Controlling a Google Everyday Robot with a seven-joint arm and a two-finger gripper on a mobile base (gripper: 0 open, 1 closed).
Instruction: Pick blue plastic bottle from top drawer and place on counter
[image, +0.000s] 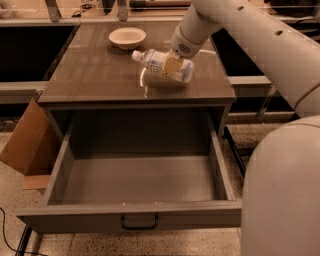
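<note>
dark brown glossy surface (90, 75) fills the upper middle of the view. the blue plastic bottle (152, 61) is over its right-centre part, lying close to horizontal and slightly tilted, with the white cap end pointing left and a little up.

the hand (176, 63) comes down from the white arm (240, 30) at upper right. it is opening around the bottle across the label, nearer the base end than the cap. one tan finger pad (171, 67) shows at the near side of the label; the other finger is hidden behind the bottle.

a shadow lies on the surface directly under the bottle. cannot tell whether the bottle rests on the surface or hangs just above it. an arc of thin white circle line (142, 82) shows just below the cap end.

a white bowl (127, 37) stands upright at the back of the surface, left of the cap and apart from it.

the top drawer (135, 180) is grey and pulled out toward the camera, below the surface, with its floor in view. a dark pull handle (139, 223) sits mid front panel.

a cardboard piece (27, 145) leans beside the drawer's left wall. the robot's white body (280, 190) fills the lower right corner.
</note>
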